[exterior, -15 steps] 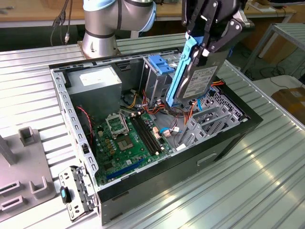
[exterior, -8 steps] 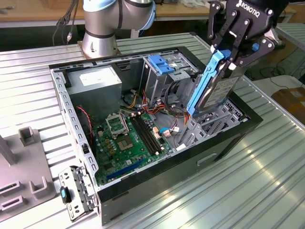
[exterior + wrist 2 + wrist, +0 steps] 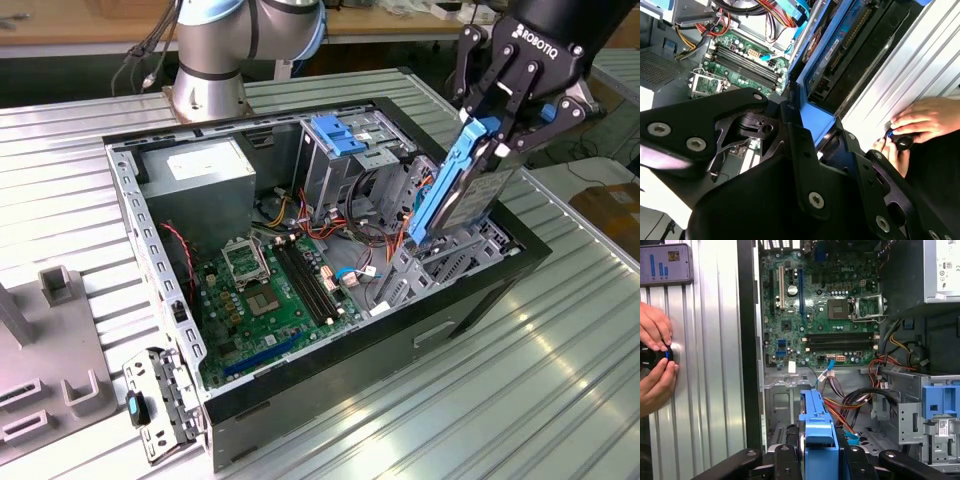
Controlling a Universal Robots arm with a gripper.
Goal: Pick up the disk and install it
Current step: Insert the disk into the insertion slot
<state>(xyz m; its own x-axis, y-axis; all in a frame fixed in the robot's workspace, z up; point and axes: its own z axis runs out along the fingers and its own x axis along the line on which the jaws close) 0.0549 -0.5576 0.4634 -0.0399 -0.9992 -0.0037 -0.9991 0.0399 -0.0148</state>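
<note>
Black metal fingers (image 3: 783,460) of the gripper (image 3: 508,128) are seen closest in both wrist views, and they are pressed onto the two sides of the disk (image 3: 462,190), a flat dark rectangular slab edged by a bright blue plastic bracket. The disk is held nearly upright, a little tilted, over the grey metal drive bay (image 3: 440,265) at the exterior view's right end of the open black computer case (image 3: 330,385). Whether its lower end touches the bay cannot be told. A green motherboard (image 3: 265,300) is seen deeper inside the case. On the ribbed metal worktop (image 3: 560,380), a small dark knob (image 3: 652,354) is touched by a person's hands (image 3: 654,327).
</note>
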